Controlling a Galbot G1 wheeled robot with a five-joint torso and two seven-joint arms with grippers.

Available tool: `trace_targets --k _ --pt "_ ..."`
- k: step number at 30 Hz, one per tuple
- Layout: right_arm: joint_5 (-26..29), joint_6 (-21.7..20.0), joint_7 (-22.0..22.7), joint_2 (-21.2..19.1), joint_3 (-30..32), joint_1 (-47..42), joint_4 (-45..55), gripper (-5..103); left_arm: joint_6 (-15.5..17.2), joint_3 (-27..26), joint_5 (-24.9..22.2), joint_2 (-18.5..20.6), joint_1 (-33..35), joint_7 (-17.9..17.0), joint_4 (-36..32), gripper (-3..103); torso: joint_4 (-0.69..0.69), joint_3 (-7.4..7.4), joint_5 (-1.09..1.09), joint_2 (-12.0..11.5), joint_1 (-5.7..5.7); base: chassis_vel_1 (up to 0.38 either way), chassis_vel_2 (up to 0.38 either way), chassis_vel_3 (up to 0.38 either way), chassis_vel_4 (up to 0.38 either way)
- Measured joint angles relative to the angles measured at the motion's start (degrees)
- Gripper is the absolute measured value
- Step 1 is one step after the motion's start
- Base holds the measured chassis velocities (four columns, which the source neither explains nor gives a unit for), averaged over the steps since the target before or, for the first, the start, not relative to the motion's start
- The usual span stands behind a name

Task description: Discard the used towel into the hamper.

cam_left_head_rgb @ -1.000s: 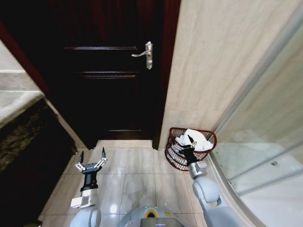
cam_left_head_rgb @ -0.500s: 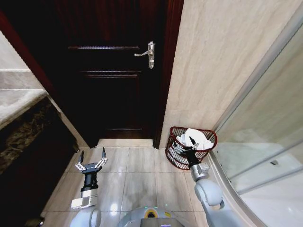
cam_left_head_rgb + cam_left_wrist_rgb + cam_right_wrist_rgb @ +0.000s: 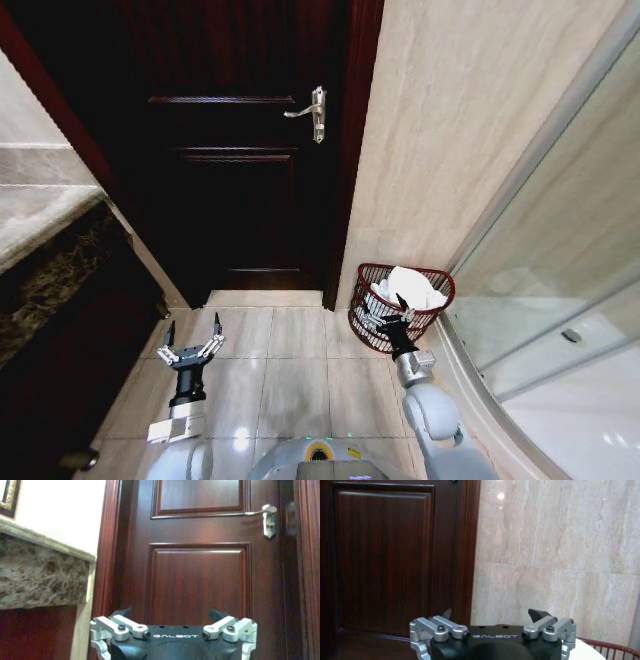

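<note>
Two grippers sit ahead of you, both spread wide and holding nothing; your left gripper (image 3: 192, 333) hangs over the tiled floor (image 3: 290, 370) in front of the dark door (image 3: 240, 180); your right gripper (image 3: 388, 306) hovers at the near rim of the hamper (image 3: 368, 327), which stands against the beige wall (image 3: 450, 130) beside the door frame; the white towel (image 3: 415, 289) lies piled inside the hamper, apart from the fingers.
</note>
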Motion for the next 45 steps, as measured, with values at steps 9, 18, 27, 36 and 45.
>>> trace_targets --k 9,18,27,36,45 --pt "-0.7 1.2 0.04 0.27 -0.54 0.17 -1.35 100 1.68 -0.03 0.78 0.0 -0.24 0.32 -1.85 100 0.0 0.0 0.01 0.0 -0.01 0.054 -0.051 -0.047 0.044" --pt "0.75 2.51 1.03 -0.01 -0.12 1.38 -2.12 100 2.64 0.34 1.23 0.0 -1.14 0.52 -0.31 100 0.0 0.0 0.01 0.0 -0.01 0.0 0.0 0.0 0.0" --pt "0.92 3.1 2.34 0.96 -0.08 1.53 -2.18 100 5.35 0.75 0.84 0.15 -2.16 1.3 -0.32 100 0.0 0.01 0.0 0.0 0.0 0.0 0.0 0.0 0.0" --pt "0.93 2.51 4.47 0.21 0.49 1.01 0.27 100 8.07 0.41 0.71 0.26 -3.17 3.87 -2.06 100 0.0 0.44 0.0 0.76 0.34 0.0 0.0 0.0 0.0" --pt "0.83 -1.08 6.17 0.45 4.48 1.67 1.51 100 14.71 0.1 -5.64 4.05 -2.13 9.39 -3.97 100 0.0 1.64 0.0 2.87 1.24 0.0 0.0 0.0 0.0"
